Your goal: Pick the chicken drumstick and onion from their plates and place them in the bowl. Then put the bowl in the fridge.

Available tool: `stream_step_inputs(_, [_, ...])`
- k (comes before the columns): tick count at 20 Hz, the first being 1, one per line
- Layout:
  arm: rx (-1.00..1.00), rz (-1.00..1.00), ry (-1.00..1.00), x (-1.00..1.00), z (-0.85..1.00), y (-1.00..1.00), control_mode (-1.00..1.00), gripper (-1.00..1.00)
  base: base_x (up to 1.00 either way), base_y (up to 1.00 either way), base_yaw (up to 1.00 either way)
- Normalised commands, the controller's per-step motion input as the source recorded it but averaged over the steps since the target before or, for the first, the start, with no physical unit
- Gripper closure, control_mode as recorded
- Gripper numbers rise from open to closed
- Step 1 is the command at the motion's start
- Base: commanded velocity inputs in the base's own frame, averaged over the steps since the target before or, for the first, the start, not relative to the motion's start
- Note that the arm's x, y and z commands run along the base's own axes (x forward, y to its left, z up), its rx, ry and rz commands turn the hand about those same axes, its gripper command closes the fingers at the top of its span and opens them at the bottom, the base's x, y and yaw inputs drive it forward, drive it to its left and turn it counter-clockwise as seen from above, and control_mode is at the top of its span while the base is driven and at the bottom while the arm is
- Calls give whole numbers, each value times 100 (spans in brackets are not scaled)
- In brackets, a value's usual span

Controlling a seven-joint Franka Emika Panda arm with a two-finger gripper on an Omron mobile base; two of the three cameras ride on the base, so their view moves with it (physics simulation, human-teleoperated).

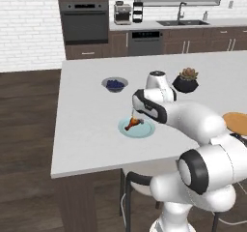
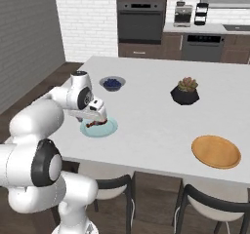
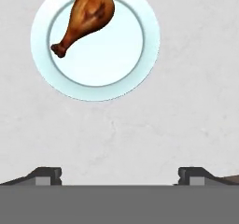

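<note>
reddish-brown drumstick (image 3: 86,18), pale blue plate (image 3: 140,73); tan wood plate (image 2: 216,151), white marbled counter (image 3: 186,125)

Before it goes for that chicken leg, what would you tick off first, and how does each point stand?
1. Gripper open: ok, its two dark tips stand wide apart in the hand view.
2. Gripper empty: ok, nothing sits between the tips.
3. Chicken drumstick still on the light-blue plate: ok, it lies across the rim, bone end pointing toward the plate's edge.
4. Gripper lined up over the drumstick: not ok, in the hand view the drumstick sits well ahead of the tips, with bare counter beneath them.
5. Nothing crowding the drumstick: ok, the blueberry bowl and potted plant stand well clear.
6. Bowl ready to receive it: cannot tell.
</note>
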Motion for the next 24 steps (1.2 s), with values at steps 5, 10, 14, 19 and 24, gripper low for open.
stream_step_inputs(5, [0, -8, 8, 98, -4, 7, -100, -100, 0, 0, 0])
stream_step_inputs(10, [3, -4, 6, 75, -38, 1, -100, -100, 0, 0, 0])
stream_step_inputs(14, [2, -5, 7, 63, -51, 17, -100, -100, 0, 0, 0])
stream_step_inputs(19, [0, -12, 8, 71, -42, 25, -100, -100, 0, 0, 0])
stream_step_inputs(24, [0, -19, 10, 46, -30, 5, -100, -100, 0, 0, 0])
